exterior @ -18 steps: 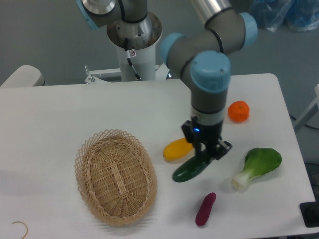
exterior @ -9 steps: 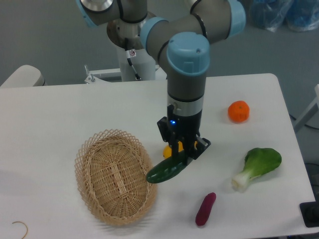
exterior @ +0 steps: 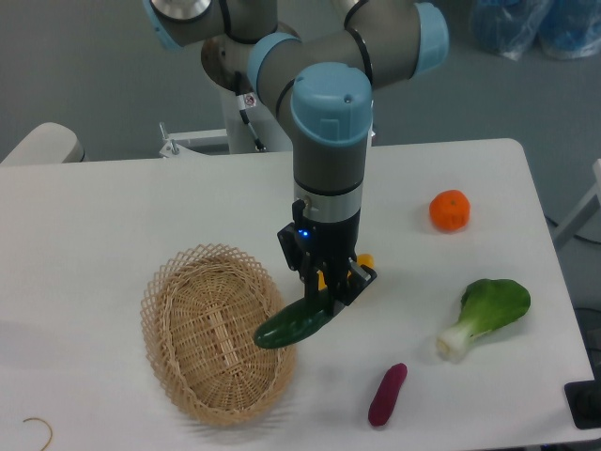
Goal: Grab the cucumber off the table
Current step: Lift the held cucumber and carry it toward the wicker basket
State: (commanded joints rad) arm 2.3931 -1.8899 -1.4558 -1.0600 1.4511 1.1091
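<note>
1. The counter [exterior: 113,216] is one white slab with rounded corners, and it carries the basket and most of the produce.
2. One arm [exterior: 327,141] reaches down over the middle of the counter; it is the only one, so no question arises of which is nearer.
3. One woven basket [exterior: 202,334] sits at the front left, and its right rim lies directly under the low end of the cucumber.
4. One bok choy [exterior: 488,315] lies at the right, well apart from the gripper.
5. One cucumber [exterior: 293,324] is clear of the counter, clenched at its upper right end by the gripper [exterior: 322,287]. Its long axis slants down and to the left from the jaws, so most of its length hangs out toward the basket.
6. One purple eggplant [exterior: 387,395] rests near the front edge, right of the basket.
7. One orange fruit [exterior: 450,210] sits toward the back right.
8. One yellow vegetable [exterior: 362,261] is almost hidden behind the gripper, only a sliver showing.
9. By my judgement the pick is essentially done; any coming move turns on that leftward overhang above the basket rim.
</note>
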